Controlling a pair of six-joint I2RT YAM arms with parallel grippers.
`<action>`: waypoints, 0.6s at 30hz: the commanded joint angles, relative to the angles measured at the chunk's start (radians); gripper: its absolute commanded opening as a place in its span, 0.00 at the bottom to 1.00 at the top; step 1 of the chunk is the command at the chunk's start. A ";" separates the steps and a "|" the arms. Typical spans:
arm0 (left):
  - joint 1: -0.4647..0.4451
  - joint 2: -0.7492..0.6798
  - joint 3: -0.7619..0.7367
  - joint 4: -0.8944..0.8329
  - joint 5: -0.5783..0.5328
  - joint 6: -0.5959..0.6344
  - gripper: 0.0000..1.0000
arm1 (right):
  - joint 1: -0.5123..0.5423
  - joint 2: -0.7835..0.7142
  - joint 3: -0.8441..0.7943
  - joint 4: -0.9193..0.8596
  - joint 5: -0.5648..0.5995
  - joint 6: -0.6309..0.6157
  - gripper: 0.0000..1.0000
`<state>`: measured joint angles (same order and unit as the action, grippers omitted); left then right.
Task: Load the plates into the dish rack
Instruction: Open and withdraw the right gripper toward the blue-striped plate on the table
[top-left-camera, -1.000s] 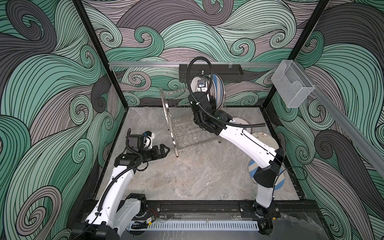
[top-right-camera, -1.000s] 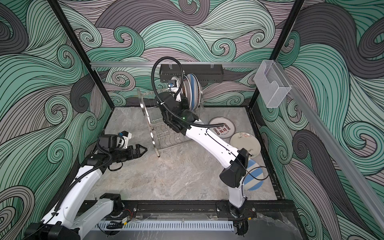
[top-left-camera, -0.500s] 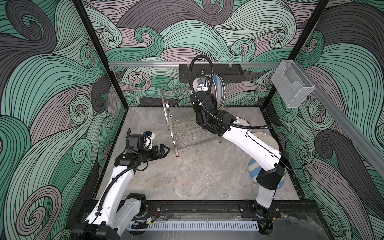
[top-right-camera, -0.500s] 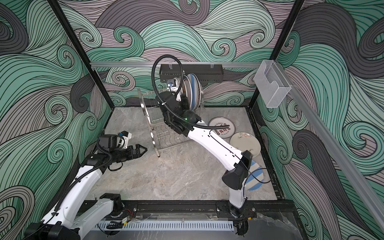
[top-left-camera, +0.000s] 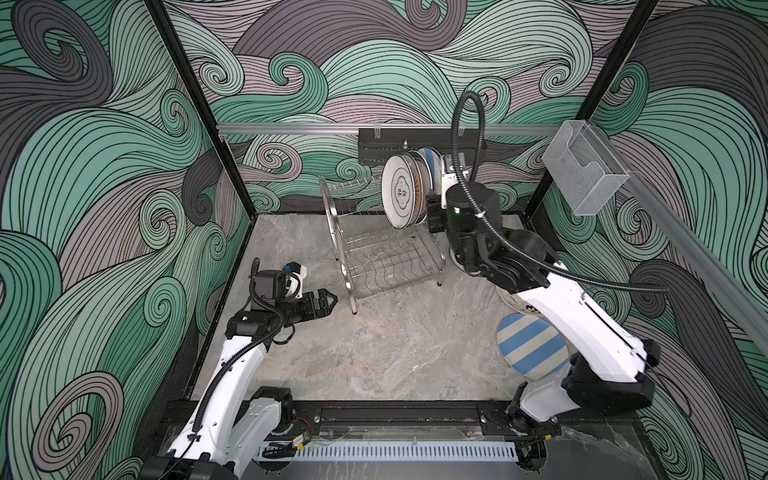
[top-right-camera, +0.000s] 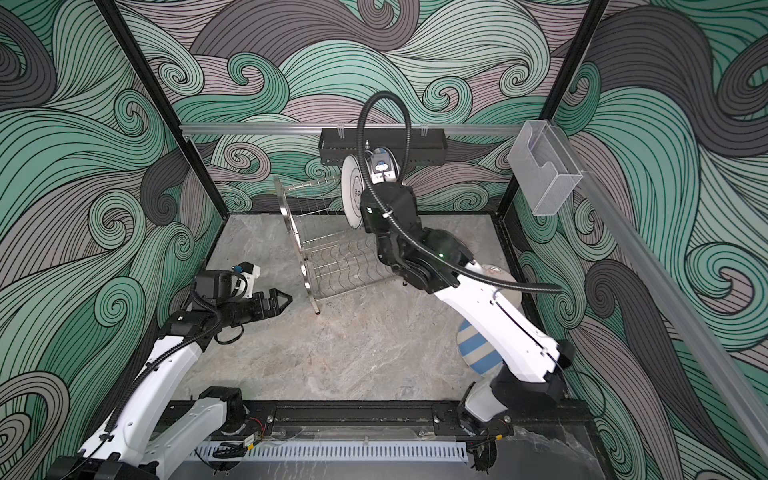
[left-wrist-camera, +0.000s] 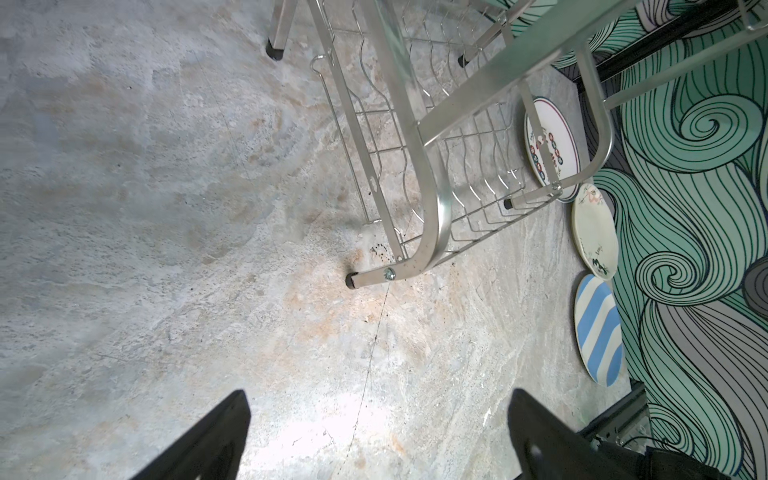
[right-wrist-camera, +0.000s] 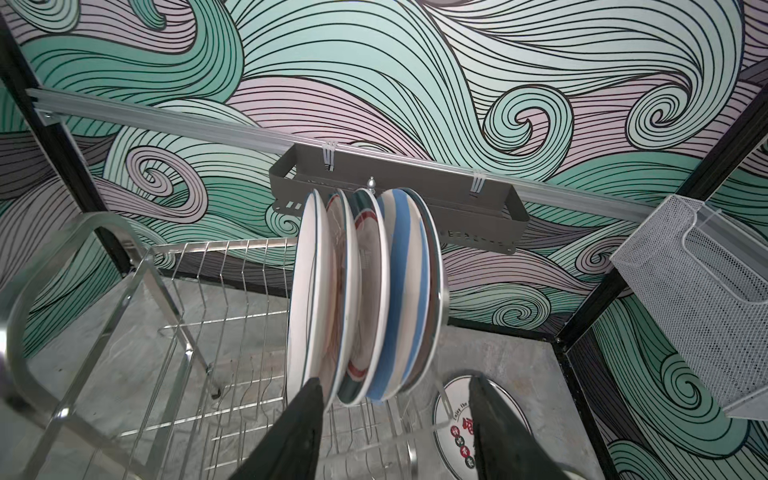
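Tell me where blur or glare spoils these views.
Left wrist view: glare patch on the grey marble tabletop; right wrist view: near frame of the shiny steel wire dish rack smeared, racked round plates sharp; both top views evenly lit, crisp.

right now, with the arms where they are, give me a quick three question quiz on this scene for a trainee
1. True or false: the upright plates stand in the dish rack's lower tier.
2. How many loose plates lie flat on the table in the left wrist view? A) one B) three C) six
3. Fill in: the left gripper is ___, holding nothing.

Key: 1 false, they stand in the upper tier; 2 B; 3 open.
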<state>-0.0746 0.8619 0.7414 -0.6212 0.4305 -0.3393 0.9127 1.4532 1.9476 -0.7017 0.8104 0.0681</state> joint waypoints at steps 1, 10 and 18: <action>-0.005 -0.027 0.024 -0.018 -0.010 0.022 0.99 | -0.011 -0.133 -0.124 -0.129 -0.054 0.059 0.56; -0.005 -0.061 0.028 -0.020 0.059 0.031 0.99 | -0.127 -0.452 -0.498 -0.321 -0.286 0.263 0.56; -0.006 -0.156 -0.012 -0.003 0.071 -0.076 0.99 | -0.216 -0.566 -0.714 -0.315 -0.369 0.246 0.58</action>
<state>-0.0750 0.7387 0.7361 -0.6201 0.4831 -0.3618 0.7162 0.8982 1.2644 -1.0115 0.4850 0.2974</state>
